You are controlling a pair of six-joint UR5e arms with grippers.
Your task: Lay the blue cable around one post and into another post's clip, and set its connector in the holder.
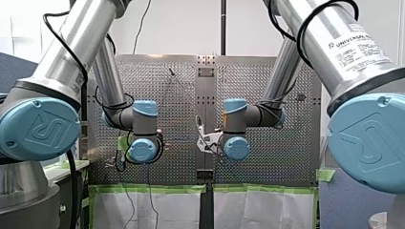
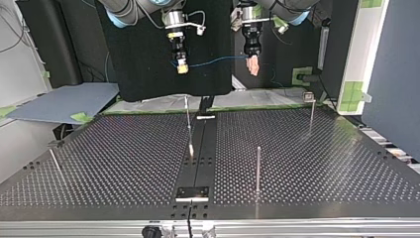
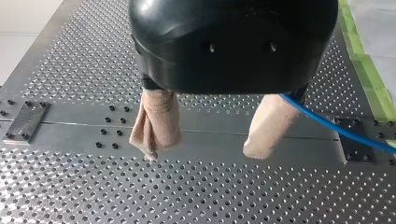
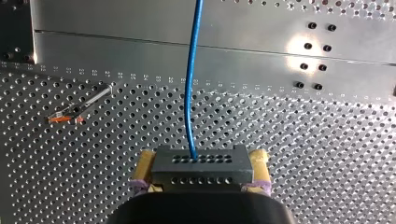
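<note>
My right gripper (image 4: 201,164) pinches, between yellow pads (image 4: 259,161), the dark grey perforated connector block (image 4: 201,168), long axis crosswise; the thin blue cable (image 4: 190,93) runs straight ahead above the perforated metal table (image 4: 289,140). My left gripper (image 3: 204,148) has its beige fingers (image 3: 156,121) spread and the cable merely passes one, so it may slip free before reaching any thin metal post (image 2: 258,168).

The blue cable (image 2: 213,61) hangs as a thin, slightly sagging line in the air, high over the far edge of the table (image 2: 124,163) in the top view. Its connector (image 4: 201,173), a dark grey block with two rows of small holes, is clamped in the jaws of my right gripper (image 4: 201,161). The cable leaves the connector's top face. Slim posts stand on the table, well apart from the cable: one near (image 2: 258,168), one far right (image 2: 311,116).
</note>
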